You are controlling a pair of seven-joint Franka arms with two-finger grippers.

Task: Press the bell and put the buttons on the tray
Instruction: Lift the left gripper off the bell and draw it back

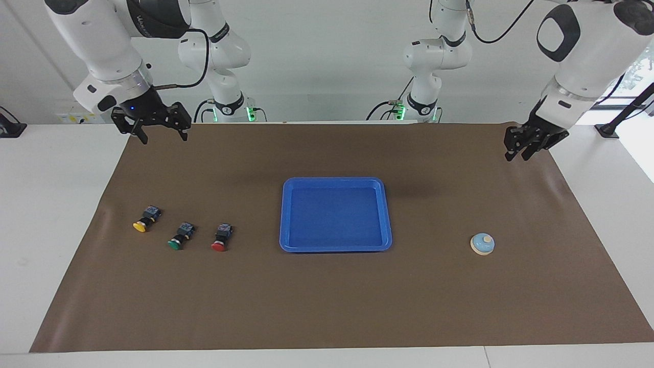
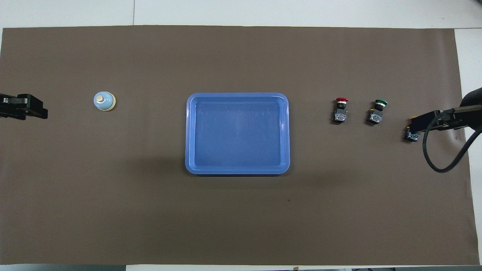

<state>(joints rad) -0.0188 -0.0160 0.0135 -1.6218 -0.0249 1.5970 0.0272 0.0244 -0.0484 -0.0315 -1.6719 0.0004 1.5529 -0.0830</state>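
The light blue bell (image 1: 482, 244) (image 2: 104, 101) stands alone on the mat toward the left arm's end. My left gripper (image 1: 517, 153) hangs raised over the mat's corner at that end, well clear of the bell, fingers slightly apart and empty. The blue tray (image 1: 334, 248) (image 2: 237, 171) lies empty at mid-table. The yellow button (image 1: 140, 224), green button (image 1: 177, 241) (image 2: 379, 109) and red button (image 1: 219, 244) (image 2: 340, 109) lie in a row toward the right arm's end. My right gripper (image 1: 162, 135) waits open in the air over the mat's edge, and in the overhead view it covers part of the yellow button (image 2: 409, 135).
A brown mat (image 1: 327, 306) covers the white table (image 1: 51, 204). The right arm's black cable (image 2: 433, 162) loops over the mat's end. A black stand (image 1: 608, 130) sits on the table past the mat at the left arm's end.
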